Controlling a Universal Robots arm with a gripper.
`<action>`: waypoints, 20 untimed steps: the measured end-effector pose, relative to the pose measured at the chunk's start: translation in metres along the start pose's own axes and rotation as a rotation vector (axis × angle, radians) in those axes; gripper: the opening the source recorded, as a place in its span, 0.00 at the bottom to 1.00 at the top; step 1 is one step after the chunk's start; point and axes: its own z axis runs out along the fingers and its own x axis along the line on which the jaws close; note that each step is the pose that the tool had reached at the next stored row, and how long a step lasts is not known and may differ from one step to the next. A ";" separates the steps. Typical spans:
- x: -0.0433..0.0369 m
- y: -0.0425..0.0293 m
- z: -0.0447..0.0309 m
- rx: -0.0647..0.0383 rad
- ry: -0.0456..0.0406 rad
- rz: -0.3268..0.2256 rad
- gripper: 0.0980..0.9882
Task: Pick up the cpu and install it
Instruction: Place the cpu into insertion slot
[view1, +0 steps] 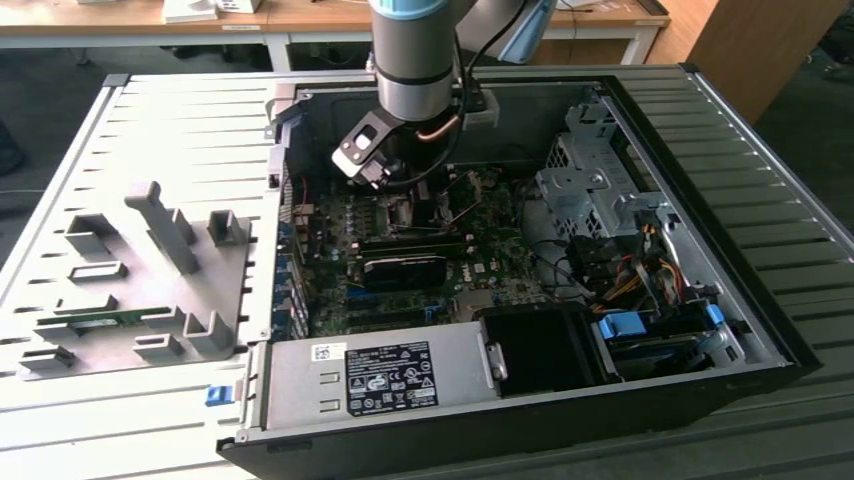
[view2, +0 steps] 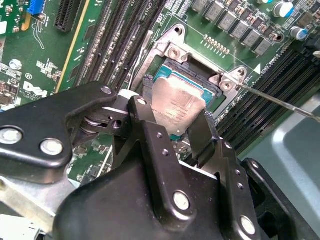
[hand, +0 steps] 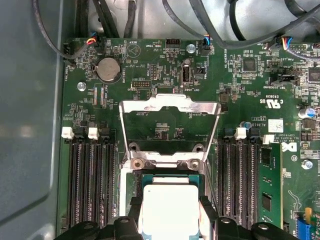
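There's a black-and-white printed label (view1: 388, 378) on the grey power supply box (view1: 296, 395); its lines are too small to tell. In the first wrist view there's white lettering (hand: 270, 100) on the green motherboard (hand: 150, 65). In the second wrist view, faint engraving marks the cpu (view2: 177, 107) lid.

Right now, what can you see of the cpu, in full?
The cpu is a flat square chip with a dull silver metal top over a thin teal-green rim. The gripper holds it top up, fingers clamping two opposite edges, directly over the open socket on the green motherboard. Whether it is seated I cannot tell.
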 end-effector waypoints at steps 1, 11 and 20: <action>0.0001 -0.0002 0.0002 0.000 -0.0001 -0.001 0.48; 0.0034 -0.0007 0.0022 0.000 0.0001 -0.001 0.48; 0.0040 -0.0009 0.0045 0.000 -0.0003 -0.001 0.48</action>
